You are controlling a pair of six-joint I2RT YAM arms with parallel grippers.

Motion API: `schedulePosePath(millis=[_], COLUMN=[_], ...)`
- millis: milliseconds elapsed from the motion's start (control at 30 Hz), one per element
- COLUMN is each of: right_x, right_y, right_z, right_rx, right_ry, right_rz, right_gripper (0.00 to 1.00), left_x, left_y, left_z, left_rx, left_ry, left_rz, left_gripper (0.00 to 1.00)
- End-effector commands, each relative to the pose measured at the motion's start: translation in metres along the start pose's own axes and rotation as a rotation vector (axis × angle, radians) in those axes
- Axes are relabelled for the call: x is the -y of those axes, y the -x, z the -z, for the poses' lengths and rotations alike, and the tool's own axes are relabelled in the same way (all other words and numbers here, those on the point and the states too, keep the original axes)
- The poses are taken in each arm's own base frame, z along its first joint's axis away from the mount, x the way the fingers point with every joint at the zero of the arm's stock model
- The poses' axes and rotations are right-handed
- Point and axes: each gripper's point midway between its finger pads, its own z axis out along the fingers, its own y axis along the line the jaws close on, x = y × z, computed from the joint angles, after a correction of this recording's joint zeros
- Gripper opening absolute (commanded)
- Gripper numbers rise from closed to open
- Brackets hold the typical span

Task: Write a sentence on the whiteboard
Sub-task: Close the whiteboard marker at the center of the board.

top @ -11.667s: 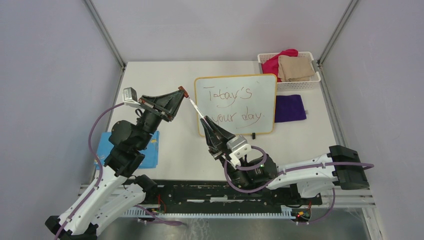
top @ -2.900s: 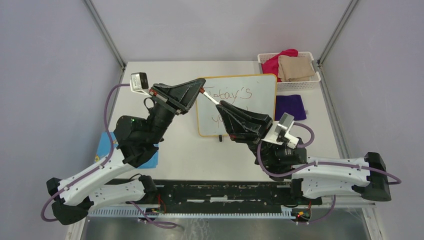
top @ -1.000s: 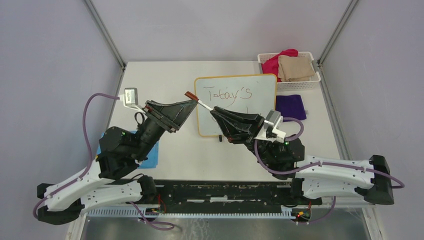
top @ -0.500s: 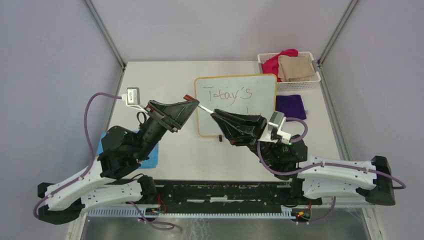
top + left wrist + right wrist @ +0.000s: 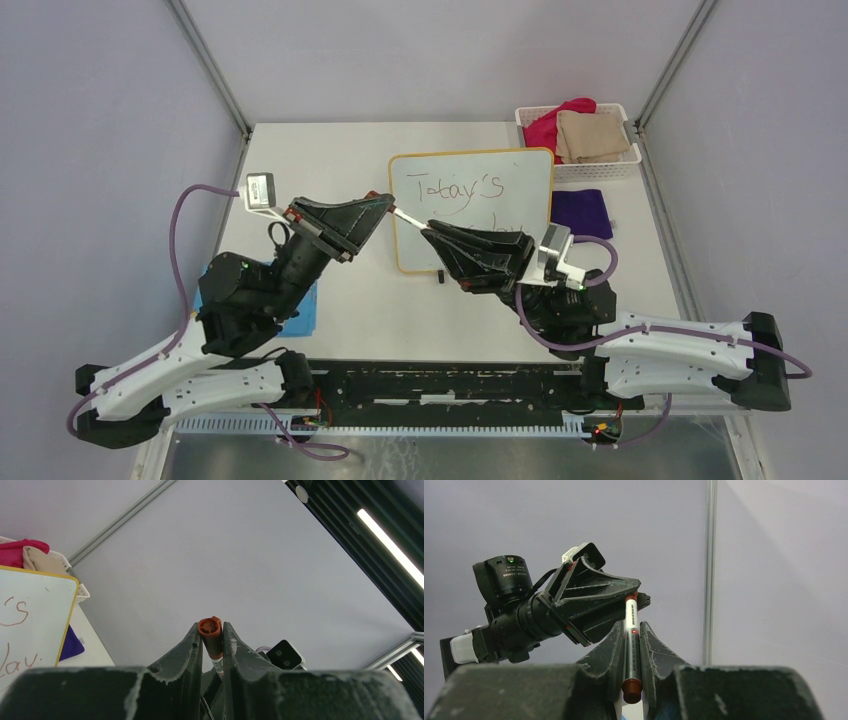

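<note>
Whiteboard [image 5: 520, 215], bearing the sentence [image 5: 458, 190], lies near the table's [image 5: 300, 160] far edge, right of centre. Probably light, stiff, glossy: grip its frame [image 5: 470, 151]. Right gripper [image 5: 630, 626] clamps the marker [image 5: 630, 615]; left gripper [image 5: 212, 627] pinches the cap [image 5: 209, 626].

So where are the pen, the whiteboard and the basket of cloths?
pen [image 5: 630, 622]: right wrist view, on its white barrel.
whiteboard [image 5: 528, 190]: top view, on a bare white patch near its right edge.
basket [image 5: 597, 171]: top view, on its white front wall.
</note>
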Motion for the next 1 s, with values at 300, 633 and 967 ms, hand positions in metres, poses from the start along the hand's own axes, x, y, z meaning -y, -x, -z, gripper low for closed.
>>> schedulePosePath(millis=[300,633,967], right_x=[0.014,0.021,0.024], right_y=[0.01,-0.002,-0.001], right_z=[-0.008,-0.015,-0.004], right_rx=[0.025,-0.007,-0.023], right_ry=[-0.08,-0.121,-0.119], right_rz=[0.012,0.058,0.076], right_gripper=[0.0,0.0,0.0], left_x=[-0.02,-0.023,-0.01], left_y=[-0.091,-0.12,-0.066], left_z=[-0.022,-0.021,-0.011], left_rx=[-0.272,-0.366,-0.211], left_ry=[-0.031,-0.065,-0.053], left_rz=[0.007,0.038,-0.02], left_gripper=[0.02,0.02,0.55])
